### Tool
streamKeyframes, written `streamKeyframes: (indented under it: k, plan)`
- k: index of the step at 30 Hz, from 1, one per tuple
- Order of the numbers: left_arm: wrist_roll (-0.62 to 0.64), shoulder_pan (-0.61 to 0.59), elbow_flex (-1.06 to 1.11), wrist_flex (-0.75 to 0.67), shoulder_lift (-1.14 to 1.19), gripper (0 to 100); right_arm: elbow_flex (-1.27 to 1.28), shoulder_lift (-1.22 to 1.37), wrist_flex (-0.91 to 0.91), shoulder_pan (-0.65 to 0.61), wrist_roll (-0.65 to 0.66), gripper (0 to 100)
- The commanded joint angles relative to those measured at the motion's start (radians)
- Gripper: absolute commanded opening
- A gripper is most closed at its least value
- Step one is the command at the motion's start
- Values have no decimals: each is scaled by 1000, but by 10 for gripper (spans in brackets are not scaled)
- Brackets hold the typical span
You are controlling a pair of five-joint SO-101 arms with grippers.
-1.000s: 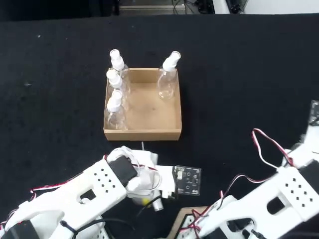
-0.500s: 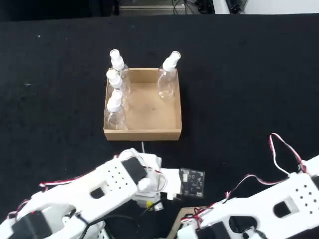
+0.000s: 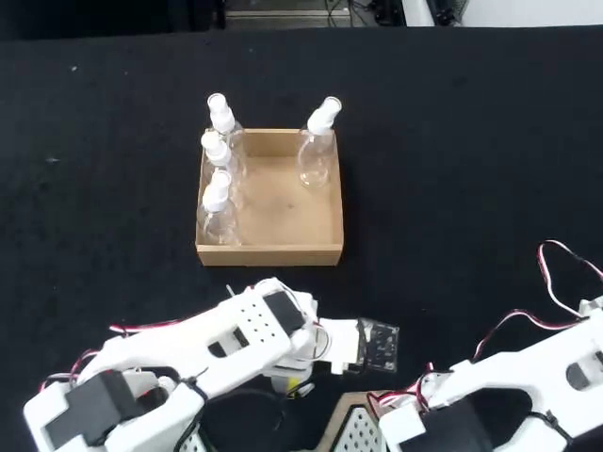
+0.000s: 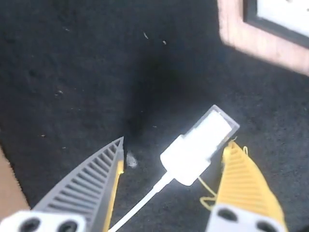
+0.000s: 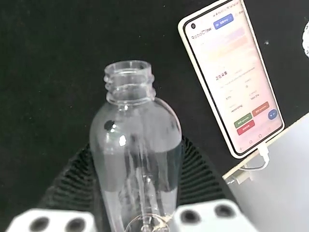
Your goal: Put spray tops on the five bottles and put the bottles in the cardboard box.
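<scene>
Spreading under everything, the black table [image 3: 471, 141] carries the cardboard box [image 3: 268, 254] in its middle. Three capped bottles [image 3: 219, 212] stand upright in a row along one side wall of the box, and a fourth capped bottle [image 3: 317, 155] stands in the far corner opposite. Both arms sit at the near edge, the left one close in front of the box. The right gripper [image 5: 140, 164] is clamped on an open-necked clear bottle [image 5: 135, 121], with a lit phone [image 5: 231, 82] beside it. The left gripper [image 4: 176, 144] hangs over the table with its jaws apart. A loose white spray top [image 4: 195, 147] lies between them, close to the yellow finger.
</scene>
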Motion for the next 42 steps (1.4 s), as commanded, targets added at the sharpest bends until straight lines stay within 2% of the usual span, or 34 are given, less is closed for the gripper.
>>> streamKeyframes:
  k: [1, 8, 14, 16, 22, 29, 35, 42]
  plan:
    - [6, 27, -58, -12, 35, 290, -61, 2, -15, 15, 9, 11]
    - [44, 45, -54, -11, 43, 271, -59, 4, -15, 11, 9, 11]
    - [110, 48, -53, -11, 44, 18, -59, 5, -17, 9, 6, 11]
    - [137, 39, -53, -9, 43, 63, -59, 5, -17, 8, 3, 11]
    - [203, 18, -128, 140, 43, 30, -54, 2, -15, -34, 2, 11]
    - [276, -231, -174, 236, 8, 30, -68, 1, 89, -175, -2, 10]
    - [281, -384, -102, 327, -276, 30, -90, -1, 163, -391, -157, 10]
    - [275, -688, -74, 422, -600, 30, -101, -176, 239, -646, -334, 10]
